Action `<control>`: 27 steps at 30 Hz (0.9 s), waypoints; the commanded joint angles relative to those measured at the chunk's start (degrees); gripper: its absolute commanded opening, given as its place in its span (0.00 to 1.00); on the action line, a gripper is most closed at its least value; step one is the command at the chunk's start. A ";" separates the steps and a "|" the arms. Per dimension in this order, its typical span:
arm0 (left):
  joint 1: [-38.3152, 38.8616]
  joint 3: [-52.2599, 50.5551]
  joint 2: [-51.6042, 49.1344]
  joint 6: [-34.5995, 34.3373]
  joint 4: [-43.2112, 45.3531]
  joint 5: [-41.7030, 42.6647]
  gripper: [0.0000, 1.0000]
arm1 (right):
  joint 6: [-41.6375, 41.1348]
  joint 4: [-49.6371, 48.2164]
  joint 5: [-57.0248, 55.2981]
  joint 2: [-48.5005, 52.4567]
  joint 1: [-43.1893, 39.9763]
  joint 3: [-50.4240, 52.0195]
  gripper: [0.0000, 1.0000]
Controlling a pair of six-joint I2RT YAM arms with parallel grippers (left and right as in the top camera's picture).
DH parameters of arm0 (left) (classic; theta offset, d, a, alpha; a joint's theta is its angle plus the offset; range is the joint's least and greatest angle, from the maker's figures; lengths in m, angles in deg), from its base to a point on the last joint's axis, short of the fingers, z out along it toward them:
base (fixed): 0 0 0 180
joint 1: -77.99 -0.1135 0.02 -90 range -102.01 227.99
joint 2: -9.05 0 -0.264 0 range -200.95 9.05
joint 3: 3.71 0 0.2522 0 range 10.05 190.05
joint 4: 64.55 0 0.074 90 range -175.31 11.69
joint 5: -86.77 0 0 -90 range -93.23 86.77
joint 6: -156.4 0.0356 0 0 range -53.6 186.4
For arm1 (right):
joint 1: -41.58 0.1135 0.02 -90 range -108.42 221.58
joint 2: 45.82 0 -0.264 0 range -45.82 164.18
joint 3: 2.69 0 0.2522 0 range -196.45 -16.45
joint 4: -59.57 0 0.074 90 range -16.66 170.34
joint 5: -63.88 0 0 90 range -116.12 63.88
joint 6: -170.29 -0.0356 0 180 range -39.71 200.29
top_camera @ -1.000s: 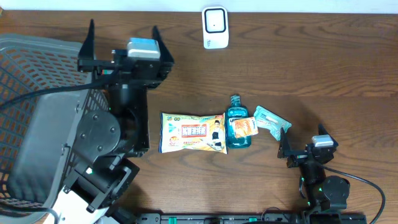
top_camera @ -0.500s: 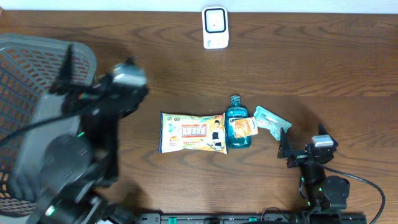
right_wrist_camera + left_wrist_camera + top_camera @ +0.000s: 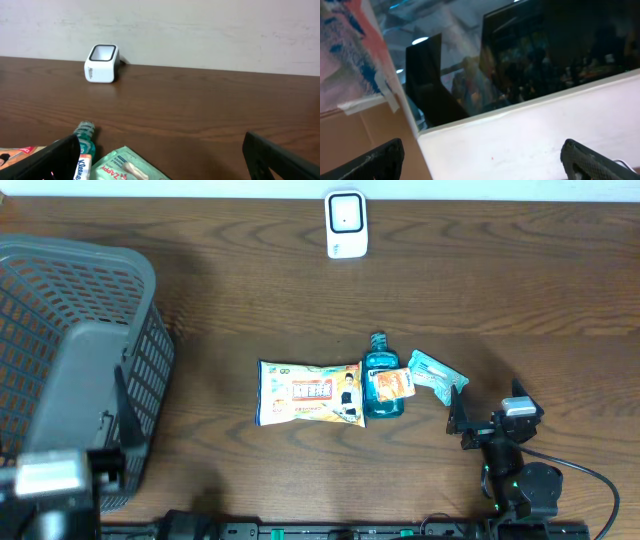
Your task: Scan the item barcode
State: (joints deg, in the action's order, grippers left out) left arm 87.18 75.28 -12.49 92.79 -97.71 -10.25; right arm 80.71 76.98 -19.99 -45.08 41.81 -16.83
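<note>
A dark wood-grained worktop [image 3: 520, 290] was shown. A glossy packet [image 3: 309, 393], a blue plastic bottle [image 3: 378, 365] and a wipes pack [image 3: 435, 373] were laid side by side mid-worktop, just ahead of the right end effector [image 3: 485, 402], which was spread wide and empty. A rounded white scanner [image 3: 346, 224] was set at the far edge, with bare wood between. The left end effector [image 3: 481, 147], likewise spread wide and empty, was seen beside a grey mesh basket [image 3: 80, 300].

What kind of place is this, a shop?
Probably a pretend shop checkout set up for a robot, not a real store. On the brown table sit a white barcode scanner, a grey shopping basket, and small goods like a snack packet and a blue bottle.
</note>
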 commanded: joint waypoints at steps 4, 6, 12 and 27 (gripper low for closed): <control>-6.78 -1.38 8.98 -9.03 -1.57 14.36 1.00 | -0.79 0.24 -0.22 -0.24 0.13 0.07 0.99; -5.97 -1.38 11.02 -9.16 -1.57 14.34 1.00 | -0.79 0.24 -0.24 -0.24 0.15 0.07 0.99; -5.49 -1.38 16.74 -9.16 -2.12 13.90 1.00 | -0.79 0.24 -0.22 -0.24 0.13 0.07 0.99; -4.70 -2.29 21.35 -9.14 -4.37 13.90 0.99 | -0.79 0.24 -0.24 -0.24 0.13 0.07 0.99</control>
State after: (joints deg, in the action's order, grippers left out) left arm 82.22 73.58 8.80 84.20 -102.12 2.88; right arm 80.71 76.98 -19.99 -45.08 41.81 -16.83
